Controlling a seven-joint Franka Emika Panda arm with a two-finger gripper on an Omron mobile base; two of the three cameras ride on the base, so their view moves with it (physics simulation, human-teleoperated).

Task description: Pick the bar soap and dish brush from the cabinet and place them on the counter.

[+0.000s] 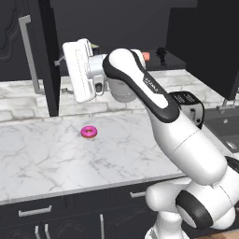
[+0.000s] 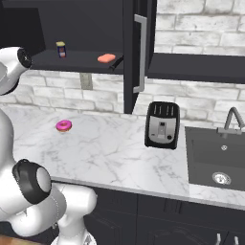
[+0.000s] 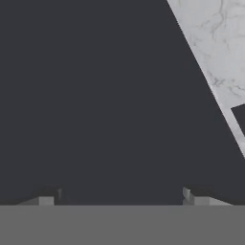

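Salmon-orange bar soap (image 2: 106, 58) lies on the cabinet (image 2: 72, 28) shelf just beside the black dish brush (image 2: 116, 62), above the tabletop (image 2: 110, 148); the hand (image 3: 122, 196), fingers apart, holds nothing, evidently positioned for reaching in.

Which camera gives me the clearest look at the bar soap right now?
The right base view: the bar soap lies unobstructed on the open cabinet shelf. The left base view gives a sliver of it behind the arm.

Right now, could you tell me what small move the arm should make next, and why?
Probably reach toward the bar soap on the cabinet shelf. The gripper stands open and holds nothing, facing a dark surface, and the soap and dish brush still lie on the shelf, not the counter.
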